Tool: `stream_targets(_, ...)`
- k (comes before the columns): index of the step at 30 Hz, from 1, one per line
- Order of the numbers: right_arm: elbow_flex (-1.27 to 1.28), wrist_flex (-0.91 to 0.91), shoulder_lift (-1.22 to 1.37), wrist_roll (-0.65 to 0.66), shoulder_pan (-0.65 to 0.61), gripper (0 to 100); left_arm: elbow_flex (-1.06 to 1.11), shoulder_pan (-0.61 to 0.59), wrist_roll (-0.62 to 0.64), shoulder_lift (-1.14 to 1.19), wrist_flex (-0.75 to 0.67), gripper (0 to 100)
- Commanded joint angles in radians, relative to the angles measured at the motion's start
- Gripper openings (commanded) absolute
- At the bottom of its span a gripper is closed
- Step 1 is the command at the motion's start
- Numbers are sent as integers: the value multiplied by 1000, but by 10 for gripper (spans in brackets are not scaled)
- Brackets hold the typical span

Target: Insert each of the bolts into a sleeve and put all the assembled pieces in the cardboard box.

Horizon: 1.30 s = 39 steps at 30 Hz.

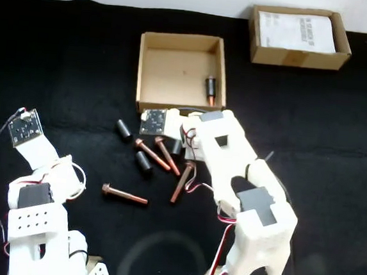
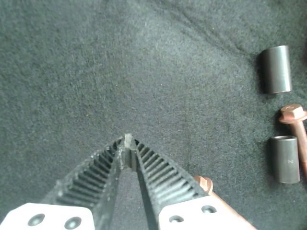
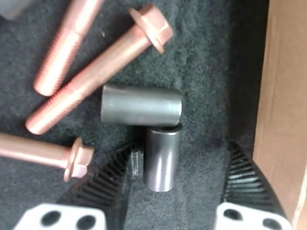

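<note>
Right gripper spread, straddling dark sleeve beside cardboard box, nothing grasped. Sleeve off-centre, touching second sleeve: closing may roll both away. Left gripper clenched, empty.

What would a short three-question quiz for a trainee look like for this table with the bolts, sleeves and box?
1. True or false: the right gripper is open, with a sleeve between its fingers.
2. What lies in the open cardboard box? A: one assembled piece. B: three bare sleeves. C: nothing.
3. How many loose bolts lie on the black cloth in the high view?
Key: 1 true; 2 A; 3 four.
</note>
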Motion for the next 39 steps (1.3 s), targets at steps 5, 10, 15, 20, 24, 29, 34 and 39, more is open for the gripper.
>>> stream_targets(5,-18,-12,54,11,-7,6,-4,-12,2,-10,6,9)
stream_targets(10,-18,-13,51,5,-7,6,-2,-12,2,-10,6,9)
stream_targets(15,-22,-18,48,2,-2,6,-2,-7,2,-10,9,9)
stream_targets(20,-136,-18,48,-118,31,6,-16,13,3,-10,66,9)
stream_targets(24,-226,-15,48,-190,70,6,-119,28,3,-4,176,9)
stream_targets(29,-291,39,48,-287,94,6,-277,31,0,-2,310,9)
stream_targets(34,-340,61,48,-405,136,6,-381,33,2,-2,433,9)
stream_targets(39,-340,61,48,-474,185,6,-506,28,5,-2,577,9)
